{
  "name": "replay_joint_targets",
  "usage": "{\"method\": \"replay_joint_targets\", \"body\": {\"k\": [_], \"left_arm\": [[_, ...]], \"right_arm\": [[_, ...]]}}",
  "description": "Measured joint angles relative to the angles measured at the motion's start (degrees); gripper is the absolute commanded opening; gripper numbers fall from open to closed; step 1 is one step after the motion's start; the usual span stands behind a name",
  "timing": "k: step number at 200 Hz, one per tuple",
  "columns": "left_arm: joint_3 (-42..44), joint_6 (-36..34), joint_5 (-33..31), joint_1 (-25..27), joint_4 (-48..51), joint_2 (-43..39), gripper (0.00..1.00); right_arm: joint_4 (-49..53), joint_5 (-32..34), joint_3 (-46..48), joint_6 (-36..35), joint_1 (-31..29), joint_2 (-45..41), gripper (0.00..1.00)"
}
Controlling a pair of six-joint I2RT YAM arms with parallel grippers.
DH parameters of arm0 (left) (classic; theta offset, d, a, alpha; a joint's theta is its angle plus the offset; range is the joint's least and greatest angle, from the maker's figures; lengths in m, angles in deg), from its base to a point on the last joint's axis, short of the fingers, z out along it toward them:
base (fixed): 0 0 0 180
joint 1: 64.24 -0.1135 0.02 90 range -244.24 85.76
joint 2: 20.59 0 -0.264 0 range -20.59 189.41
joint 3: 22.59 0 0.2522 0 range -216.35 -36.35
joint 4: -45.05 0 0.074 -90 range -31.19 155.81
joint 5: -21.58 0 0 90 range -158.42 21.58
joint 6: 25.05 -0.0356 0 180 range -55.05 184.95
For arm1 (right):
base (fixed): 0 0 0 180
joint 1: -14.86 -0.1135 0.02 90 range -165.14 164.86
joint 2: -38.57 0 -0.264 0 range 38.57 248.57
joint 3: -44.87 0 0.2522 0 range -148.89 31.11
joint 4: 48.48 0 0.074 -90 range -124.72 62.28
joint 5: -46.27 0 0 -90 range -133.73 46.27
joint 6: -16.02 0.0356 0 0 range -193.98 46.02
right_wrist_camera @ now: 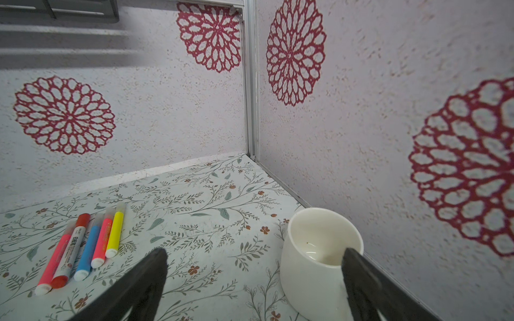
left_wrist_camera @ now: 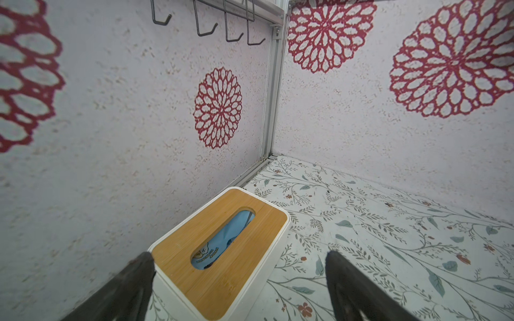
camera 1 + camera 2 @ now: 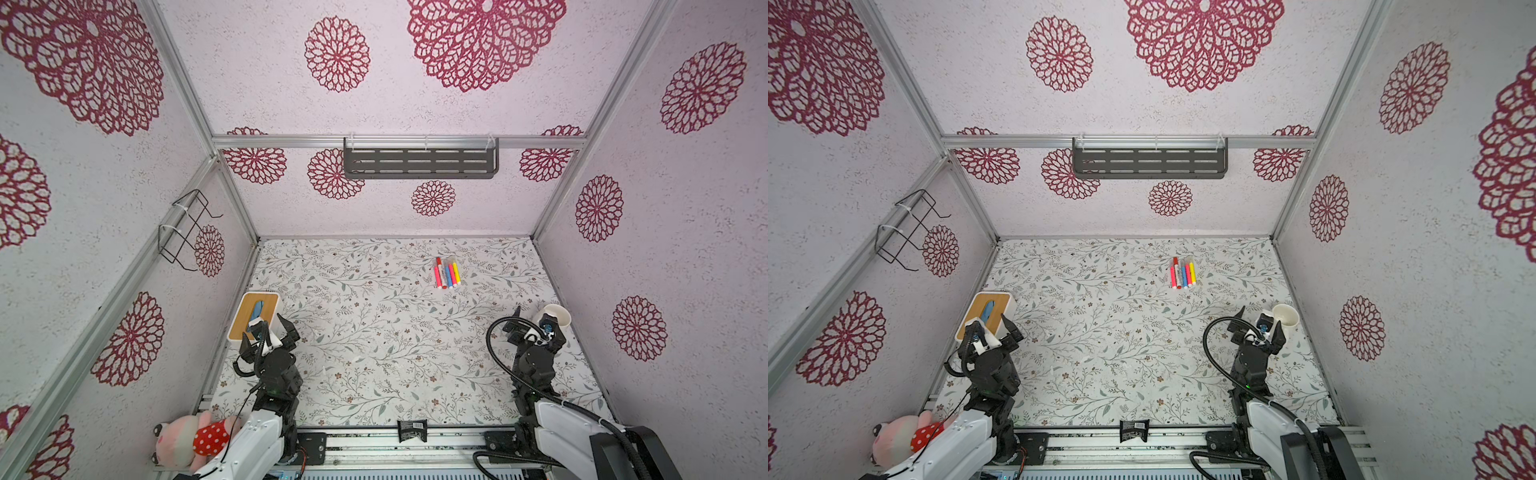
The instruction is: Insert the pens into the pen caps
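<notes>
Spreading to their widest, the fingers (image 2: 133,283) of the left gripper (image 2: 237,257) hold nothing; they straddle the near end of a tissue box (image 2: 250,222) with a wooden lid, one tip at its near corner, though whether it touches cannot be told; the right gripper (image 1: 254,251) is likewise fully parted and empty; one of its fingers (image 1: 139,280) hangs over the bare table (image 1: 208,194), the other crosses in front of the rim of a white mug (image 1: 306,244), contact unclear; the pens (image 1: 83,247) lie flat, side by side in a tight row on the table, well apart from both grippers; in both top views they sit toward the far wall, right of the middle; the pen caps (image 1: 110,212), four clear and one red, are at the far ends of the barrels, in line with them; whether they are seated or merely butted up cannot be told.
</notes>
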Motion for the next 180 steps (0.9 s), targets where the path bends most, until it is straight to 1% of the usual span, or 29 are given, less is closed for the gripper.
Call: {"method": "replay_joint_targets", "body": {"k": [47,76,106,145,180], "left_arm": [[0.00,1.03,2.43,-2.71,-6.23,6.60,0.98],[0.02,1.18,3.91,-3.52,-11.65,12.48,0.98],[0.00,1.01,5.11,-4.17,-18.93,20.33,0.98],[-0.24,0.26,6.34,-4.37,-29.35,31.17,0.98],[-1.99,-0.31,7.39,-4.74,-33.51,34.42,0.98]], "right_arm": [[-7.10,-0.57,0.00,-0.02,1.18,5.62,0.98],[-13.55,-0.59,0.00,-0.26,1.53,11.61,0.98],[-19.91,-0.63,0.00,-0.92,1.60,17.84,0.98],[-22.62,-0.79,0.00,-1.33,1.75,18.82,0.98],[-23.56,-1.81,0.00,-1.33,2.27,20.04,0.98]]}}
